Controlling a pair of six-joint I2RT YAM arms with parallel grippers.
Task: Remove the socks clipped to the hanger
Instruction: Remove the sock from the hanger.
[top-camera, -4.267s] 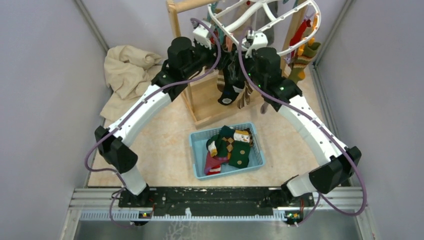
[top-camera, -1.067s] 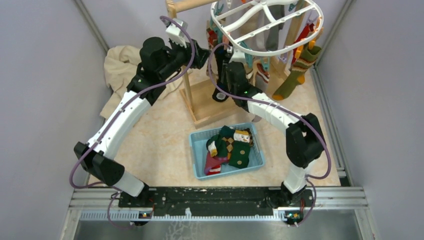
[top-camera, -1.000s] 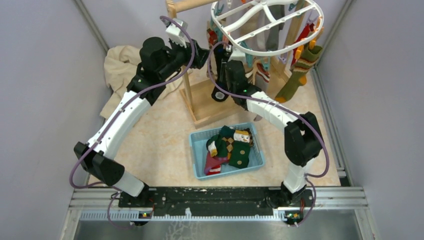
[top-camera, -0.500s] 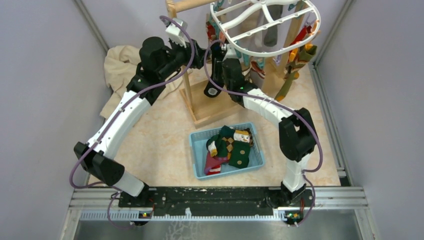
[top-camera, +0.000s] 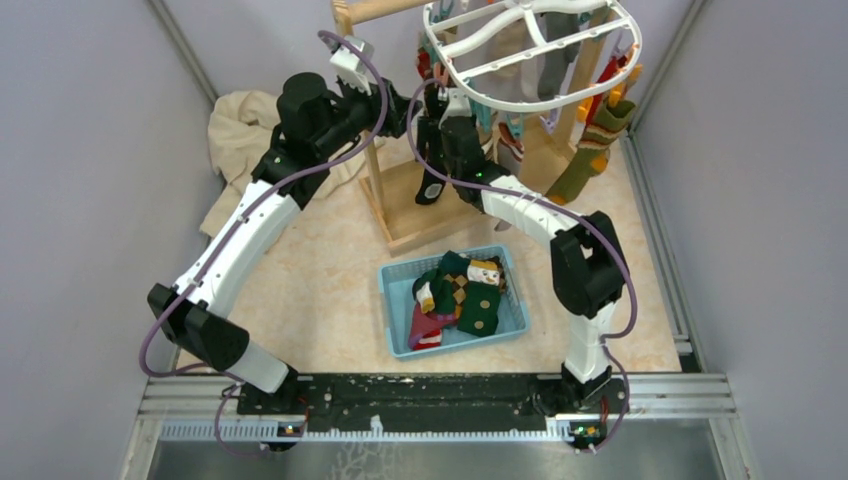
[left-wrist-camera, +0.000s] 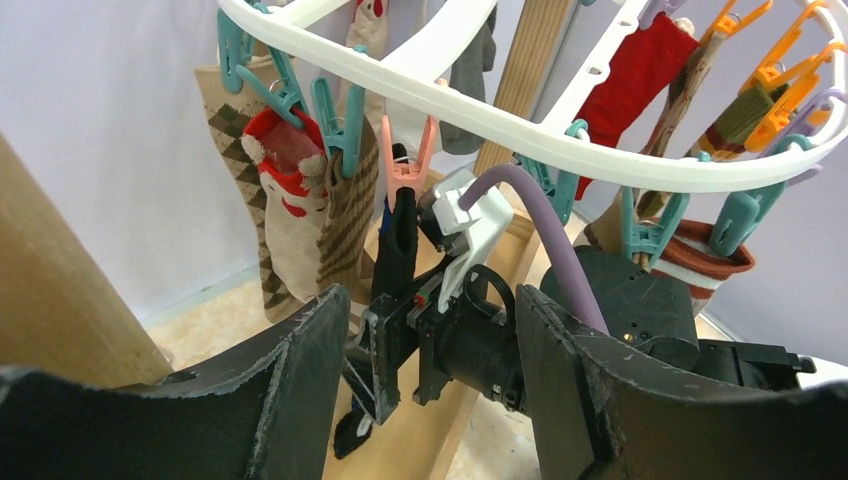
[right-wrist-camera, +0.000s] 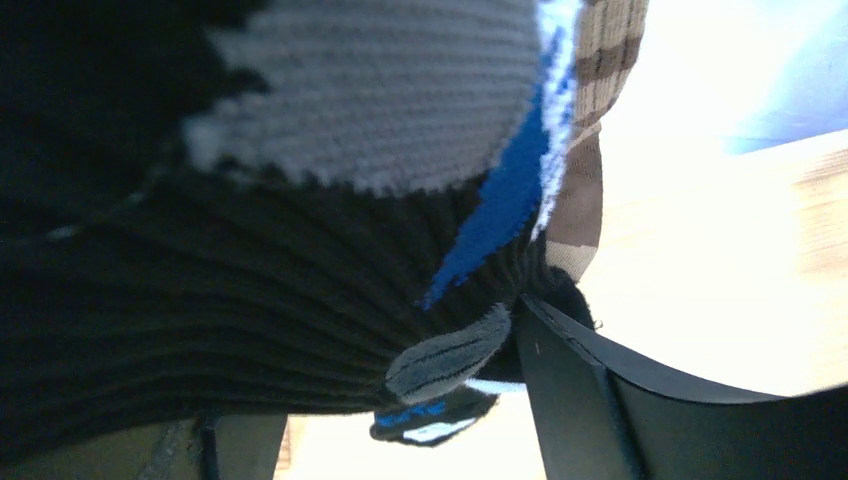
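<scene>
Partly done: some socks (top-camera: 462, 295) lie in the basket (top-camera: 393, 310) at 6 o'clock; many hang on the hanger (left-wrist-camera: 600, 157) at 12. Left jaws stand apart, empty; right jaws are at a black sock (left-wrist-camera: 397, 250), grip untellable.

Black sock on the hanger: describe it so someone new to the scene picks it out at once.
Find the white oval hanger at the top of the overhead view. On its left side, the black sock dangles from a pink clip. The neighbouring socks are patterned and hang from teal clips; it alone is mostly black.
</scene>
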